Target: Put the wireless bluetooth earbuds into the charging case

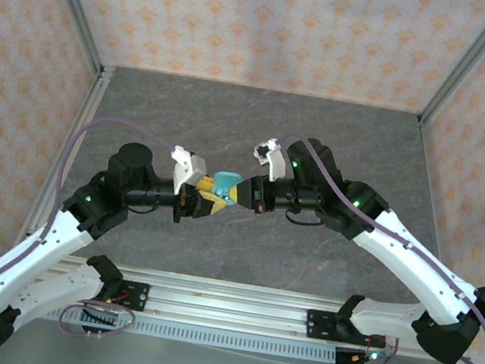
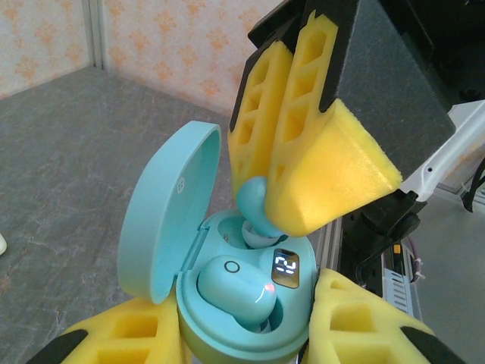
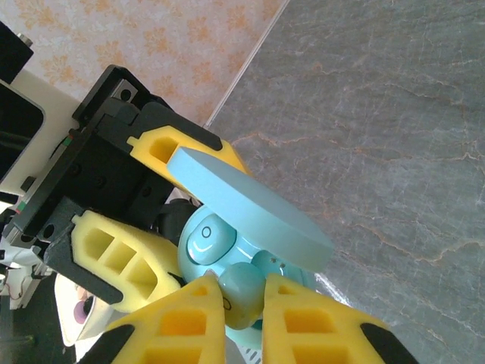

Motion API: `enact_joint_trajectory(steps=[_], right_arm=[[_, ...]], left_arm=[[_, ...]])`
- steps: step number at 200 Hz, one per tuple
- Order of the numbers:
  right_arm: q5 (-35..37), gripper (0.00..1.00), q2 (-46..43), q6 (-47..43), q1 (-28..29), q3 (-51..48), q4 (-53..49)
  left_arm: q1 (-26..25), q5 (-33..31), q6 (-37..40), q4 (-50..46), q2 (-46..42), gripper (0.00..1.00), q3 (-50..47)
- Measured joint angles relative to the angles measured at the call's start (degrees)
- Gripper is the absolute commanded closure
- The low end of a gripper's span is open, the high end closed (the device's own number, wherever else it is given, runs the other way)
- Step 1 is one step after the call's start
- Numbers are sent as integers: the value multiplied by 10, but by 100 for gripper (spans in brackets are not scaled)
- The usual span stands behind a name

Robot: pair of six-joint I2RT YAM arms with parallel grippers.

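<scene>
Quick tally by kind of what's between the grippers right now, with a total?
Teal earbuds: 2, the seated earbud and the second earbud at its socket
Teal charging case: 1, lid open
Total: 3

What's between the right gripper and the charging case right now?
A teal earbud, pinched in the right gripper's fingertips at the charging case's far socket, seen in the left wrist view.
</scene>
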Motion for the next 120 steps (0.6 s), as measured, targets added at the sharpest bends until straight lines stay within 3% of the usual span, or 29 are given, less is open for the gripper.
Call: enact_joint_trajectory(steps=[120], right_arm=[[-17,85,40,-31,0,59,-78]], left_arm=[[-3,0,2,-14,0,86,3]])
